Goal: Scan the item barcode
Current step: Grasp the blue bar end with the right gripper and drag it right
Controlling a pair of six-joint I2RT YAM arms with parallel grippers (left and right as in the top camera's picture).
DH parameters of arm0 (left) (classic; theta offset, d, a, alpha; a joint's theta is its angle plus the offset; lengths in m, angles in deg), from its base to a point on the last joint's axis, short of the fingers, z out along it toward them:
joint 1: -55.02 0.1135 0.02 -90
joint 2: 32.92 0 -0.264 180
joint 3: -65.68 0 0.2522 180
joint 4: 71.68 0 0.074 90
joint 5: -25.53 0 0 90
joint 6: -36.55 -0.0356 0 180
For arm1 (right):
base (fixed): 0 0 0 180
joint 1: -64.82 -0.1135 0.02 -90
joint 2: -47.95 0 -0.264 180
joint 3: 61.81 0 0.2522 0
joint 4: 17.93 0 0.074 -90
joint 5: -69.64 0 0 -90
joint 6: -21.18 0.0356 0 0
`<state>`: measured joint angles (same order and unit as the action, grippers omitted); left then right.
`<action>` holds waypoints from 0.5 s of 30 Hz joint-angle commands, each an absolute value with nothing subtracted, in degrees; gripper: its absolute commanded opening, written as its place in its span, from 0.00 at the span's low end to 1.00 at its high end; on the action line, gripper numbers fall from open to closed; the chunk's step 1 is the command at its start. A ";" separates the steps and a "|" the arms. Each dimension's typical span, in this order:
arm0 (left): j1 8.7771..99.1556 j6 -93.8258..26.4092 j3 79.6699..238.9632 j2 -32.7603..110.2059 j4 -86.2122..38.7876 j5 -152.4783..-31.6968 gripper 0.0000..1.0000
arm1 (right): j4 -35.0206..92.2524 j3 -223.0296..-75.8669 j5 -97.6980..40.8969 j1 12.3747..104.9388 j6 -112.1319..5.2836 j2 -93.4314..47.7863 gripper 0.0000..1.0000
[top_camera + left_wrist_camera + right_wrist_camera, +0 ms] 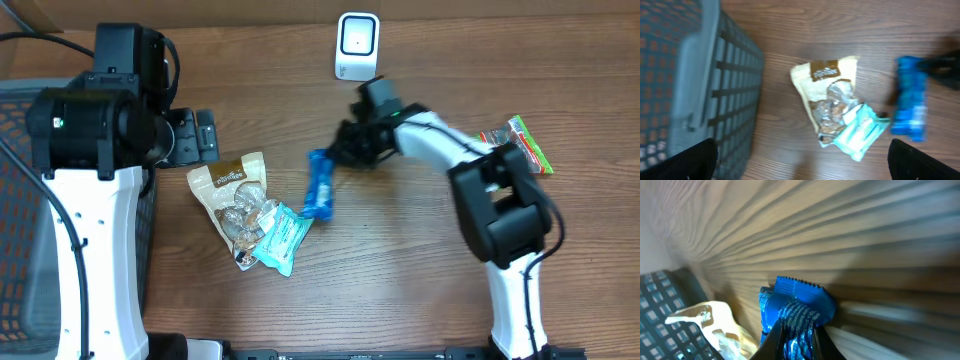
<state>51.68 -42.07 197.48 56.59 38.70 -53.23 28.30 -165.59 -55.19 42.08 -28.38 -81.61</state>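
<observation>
A blue foil packet [320, 186] lies on the wooden table near the middle, also in the left wrist view [910, 98]. My right gripper [345, 152] is shut on the packet's upper end; the right wrist view shows its dark fingers [771, 342] pinching the crinkled blue wrapper [796, 311]. A white barcode scanner [357, 45] stands at the back of the table. My left gripper [805, 160] hovers open above the table, left of the other packets, with nothing between its fingers.
A beige snack pouch [232, 193] and a teal packet [279, 238] lie left of the blue one. A red and green packet [518, 143] sits at the right. A dark mesh basket [700, 85] stands along the left edge.
</observation>
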 commanded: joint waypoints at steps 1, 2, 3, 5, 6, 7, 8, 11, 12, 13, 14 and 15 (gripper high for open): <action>52.10 -45.98 198.20 56.70 38.88 -50.49 1.00 | 34.38 -164.26 -47.80 48.37 -36.73 -80.16 0.04; 52.10 -45.98 198.16 56.72 38.88 -50.52 1.00 | 36.65 -164.26 -44.91 49.53 -38.36 -79.25 0.04; 52.10 -45.89 198.09 56.74 38.72 -50.60 1.00 | 39.01 -164.26 -40.87 50.52 -39.79 -78.33 0.04; 52.05 -45.65 198.09 56.77 38.42 -51.15 1.00 | 43.27 -164.26 -31.10 51.61 -41.32 -76.47 0.04; 52.05 -45.78 198.09 56.77 38.85 -52.68 1.00 | 46.68 -164.26 -21.66 51.72 -41.86 -75.20 0.04; 52.05 -47.18 197.76 56.77 38.90 -51.52 1.00 | 47.62 -164.26 -18.88 51.61 -41.88 -75.09 0.04; 52.05 -48.98 197.28 56.74 38.90 -50.32 1.00 | 47.84 -164.26 -18.36 51.45 -41.88 -75.09 0.04; 52.51 -50.88 195.45 56.79 38.57 -42.89 1.00 | 47.34 -163.97 -18.12 51.04 -41.88 -75.16 0.04; 53.04 -50.86 194.48 56.79 38.15 -40.46 1.00 | 47.10 -163.97 -18.05 50.97 -41.88 -75.16 0.04; 53.78 -50.57 193.65 56.79 37.74 -39.39 1.00 | 46.77 -163.97 -18.05 50.95 -41.86 -75.16 0.04; 54.65 -50.35 192.98 56.79 37.17 -39.59 1.00 | 46.46 -163.97 -18.05 50.95 -41.86 -75.16 0.04; 56.08 -50.24 192.08 56.79 36.41 -40.00 1.00 | 46.22 -163.97 -18.05 50.97 -41.86 -75.16 0.04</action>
